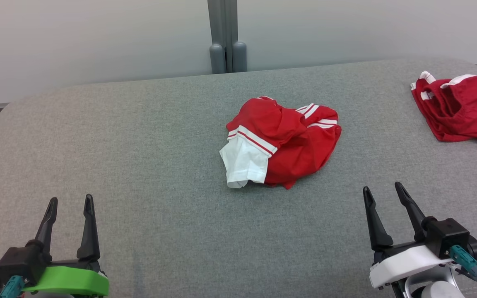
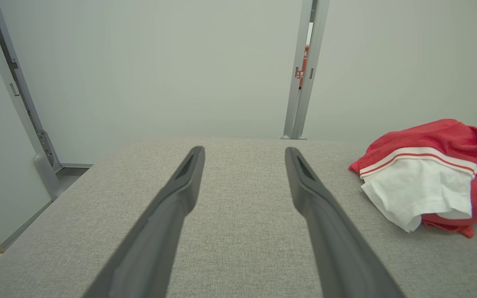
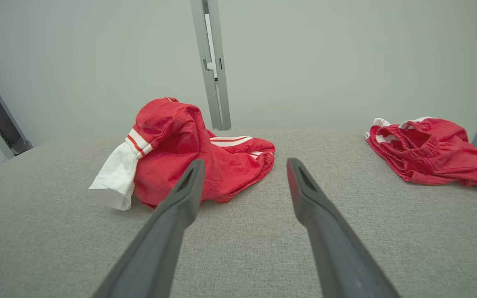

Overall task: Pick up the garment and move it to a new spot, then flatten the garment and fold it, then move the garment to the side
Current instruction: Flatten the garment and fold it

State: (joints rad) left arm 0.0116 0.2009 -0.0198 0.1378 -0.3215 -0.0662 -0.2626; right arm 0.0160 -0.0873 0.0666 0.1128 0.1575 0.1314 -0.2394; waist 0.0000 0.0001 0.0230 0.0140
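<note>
both arms sit low at the near edge, nothing in hand. the left gripper has its fingers spread wide over bare grey fabric, and the right gripper is the same, spread and empty. the garment lies in a crumpled heap mid-table, red with white stripes, one white sleeve poking out toward the robot, well apart from both grippers.

now the risks. it's bunched in layers, so a pinch on the top fold could lift only part of it while the rest drags or slips free. grab that white sleeve alone and the whole thing may hang twisted, hard to flatten afterwards. there's a second red garment at the far right edge. carry this one that way and the two could tangle, or the wrong one gets picked. the soft table cover could also snag a fingertip coming down too steep.
</note>
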